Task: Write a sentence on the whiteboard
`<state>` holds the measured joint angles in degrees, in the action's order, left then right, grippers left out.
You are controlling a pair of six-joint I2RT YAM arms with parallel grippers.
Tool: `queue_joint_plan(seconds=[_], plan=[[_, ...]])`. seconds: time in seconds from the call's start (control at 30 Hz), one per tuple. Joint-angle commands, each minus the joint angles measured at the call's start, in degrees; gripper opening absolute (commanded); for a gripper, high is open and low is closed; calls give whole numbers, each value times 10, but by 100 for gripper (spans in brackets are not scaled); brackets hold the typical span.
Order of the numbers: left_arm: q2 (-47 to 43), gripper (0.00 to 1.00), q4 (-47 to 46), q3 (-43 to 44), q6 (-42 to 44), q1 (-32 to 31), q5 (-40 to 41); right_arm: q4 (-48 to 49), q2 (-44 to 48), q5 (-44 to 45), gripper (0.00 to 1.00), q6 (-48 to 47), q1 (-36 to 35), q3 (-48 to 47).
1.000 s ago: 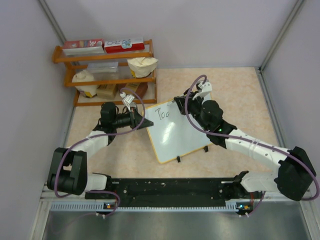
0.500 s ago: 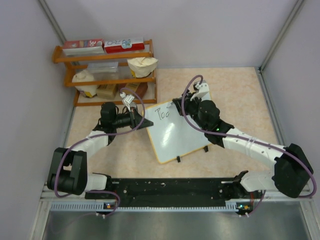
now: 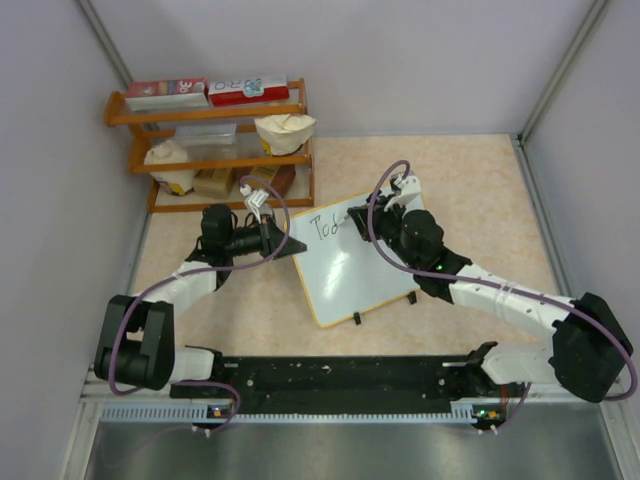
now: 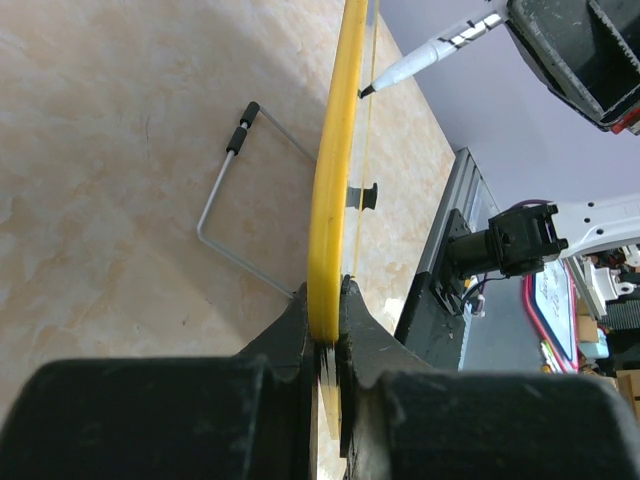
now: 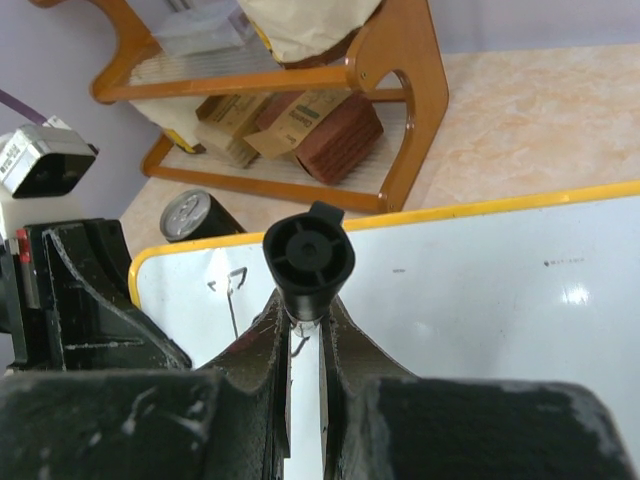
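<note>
From above, the right gripper [image 3: 368,215] covers the 1 o'clock corner of the whiteboard [image 3: 345,275], with the sentence [image 3: 324,226] only as far as "Tod" (barely legible). In the right wrist view, the marker [image 5: 308,258] hides its own tip.

Left claw [image 4: 326,308] pinched shut; right claw [image 5: 305,325] likewise, apparently.

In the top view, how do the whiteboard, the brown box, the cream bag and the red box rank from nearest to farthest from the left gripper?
1. whiteboard: its left edge is clamped in the left gripper.
2. brown box: bottom shelf, just behind the gripper.
3. cream bag: middle shelf, farther back.
4. red box: top shelf, farthest back.
</note>
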<state>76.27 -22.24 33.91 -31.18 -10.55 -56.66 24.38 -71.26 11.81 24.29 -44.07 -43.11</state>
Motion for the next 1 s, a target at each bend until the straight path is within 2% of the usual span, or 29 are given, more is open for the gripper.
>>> queue_joint_plan(seconds=[0.0,0.7,0.97], plan=[[3,0,11,-11,80,-6,30,-12,13,0,0,2,5,20],[2,0,16,-10,82,-6,31,-8,73,6,0,-13,4,2],[-2,0,18,-11,84,-6,31,-30,40,15,0,-17,14,-30]])
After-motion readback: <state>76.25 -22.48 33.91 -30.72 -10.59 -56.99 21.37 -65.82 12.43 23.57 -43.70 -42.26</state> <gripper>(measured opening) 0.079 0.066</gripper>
